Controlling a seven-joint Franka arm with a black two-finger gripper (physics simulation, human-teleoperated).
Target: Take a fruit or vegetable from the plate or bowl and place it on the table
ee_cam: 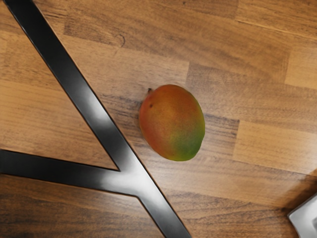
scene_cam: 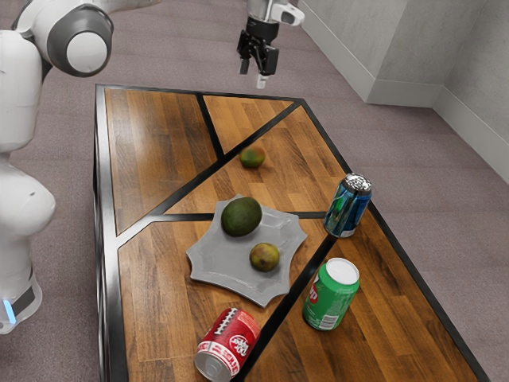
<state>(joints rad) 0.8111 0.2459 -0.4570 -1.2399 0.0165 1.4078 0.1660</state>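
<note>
Mango (scene_cam: 252, 157) on the table (scene_cam: 159, 147), gripper (scene_cam: 253, 77) open and empty

I have the gripper raised at the far end of the table in the exterior view, its 2 fingers apart with nothing between them. The mango rests on bare wood, outside the gray plate (scene_cam: 208, 259) – my wrist view looks down on it, near a black strip (ee_cam: 94, 111) but not touching it. A corner of the plate also shows there, well apart from the mango.

On the plate I see 2 more fruits: a large dark green fruit (scene_cam: 241, 217) and a smaller mottled fruit (scene_cam: 265, 257) beside it. Around the plate are 3 cans – a blue can (scene_cam: 347, 208) and a green can (scene_cam: 330, 298), both upright, and a red can (scene_cam: 231, 338) lying on its side.
</note>
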